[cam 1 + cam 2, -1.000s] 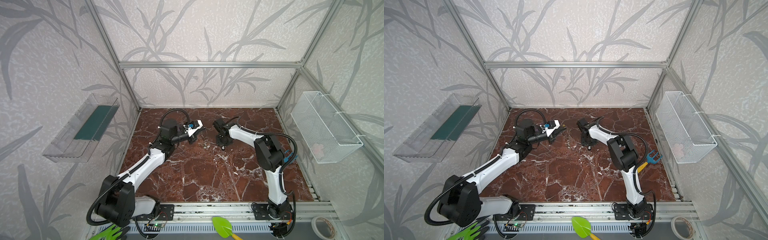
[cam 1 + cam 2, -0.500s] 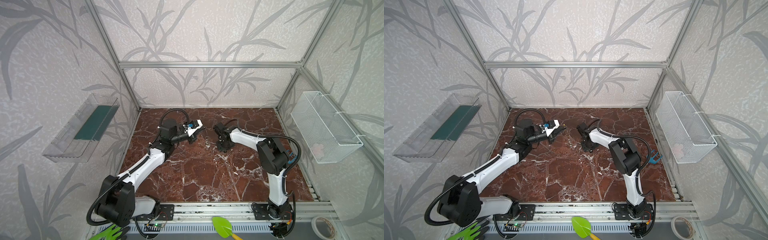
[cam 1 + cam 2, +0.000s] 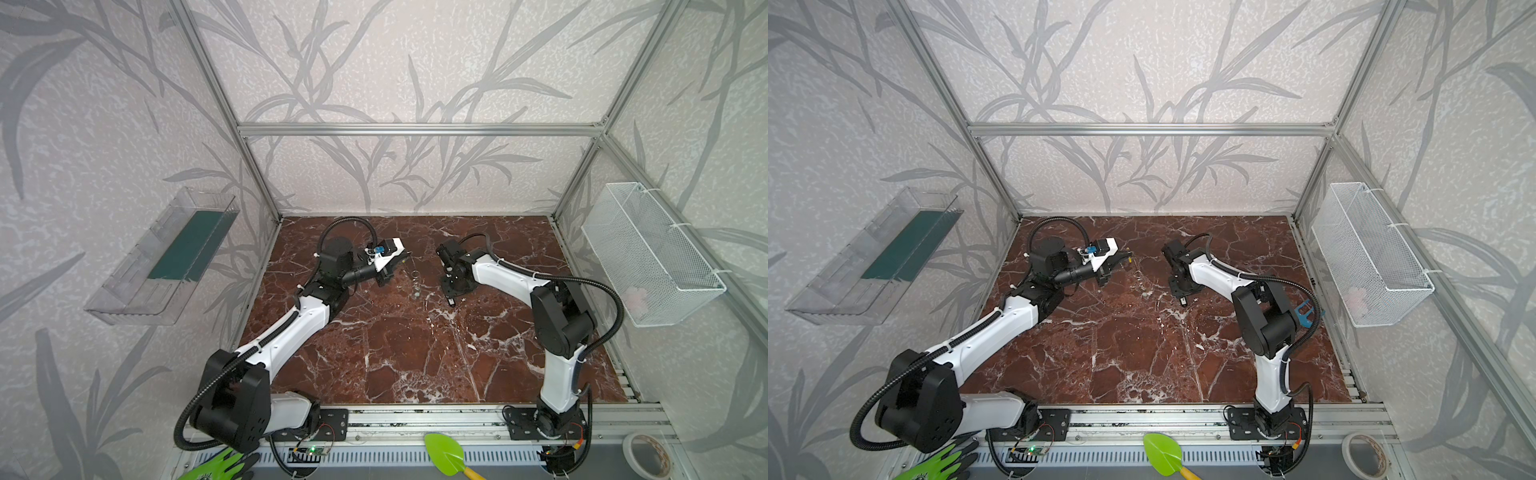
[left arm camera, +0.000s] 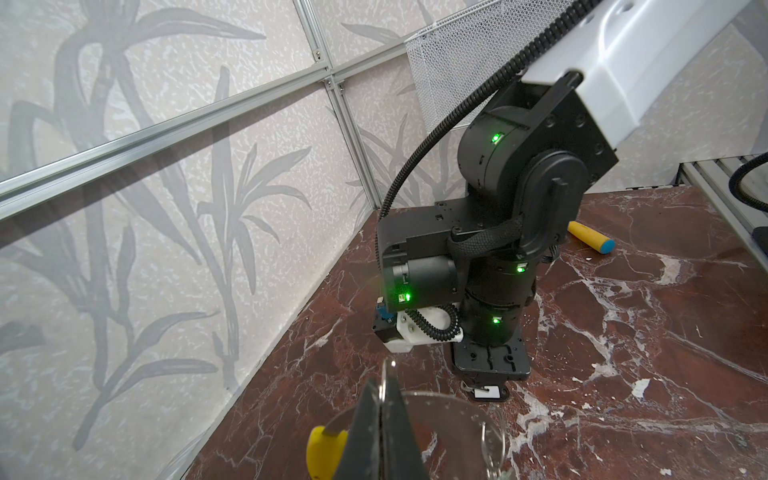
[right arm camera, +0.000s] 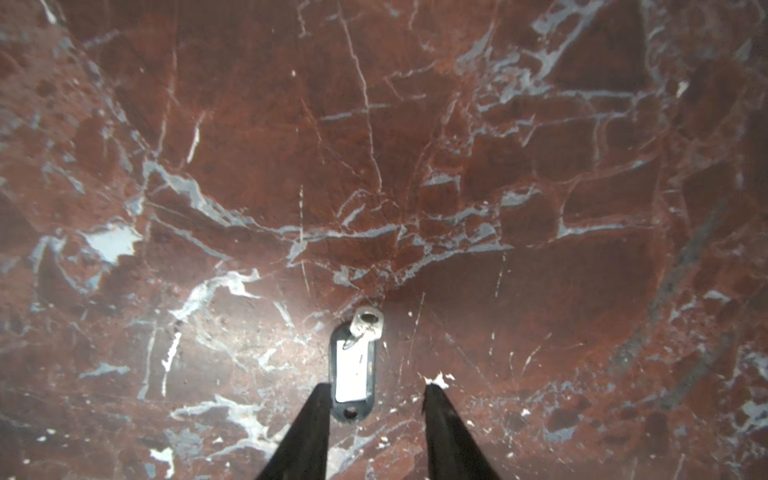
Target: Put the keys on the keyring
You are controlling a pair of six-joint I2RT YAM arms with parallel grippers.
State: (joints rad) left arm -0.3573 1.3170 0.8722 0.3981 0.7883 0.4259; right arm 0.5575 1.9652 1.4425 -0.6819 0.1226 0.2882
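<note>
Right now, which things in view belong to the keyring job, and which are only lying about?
Belong to the job:
keyring, clamped in the shut left gripper
keys with tag, on the table, between the jaws of the open right gripper

Lying about:
green trowel
green glove
tape roll
wire basket
blue-and-yellow tool

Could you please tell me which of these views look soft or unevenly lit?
Right wrist view: soft throughout, with a pale glare patch on the marble surface beside the key tag, corners darker. Left wrist view: the left gripper and the ring, close to the lens, are blurred; the background sharp. Both top views: evenly lit and sharp.
</note>
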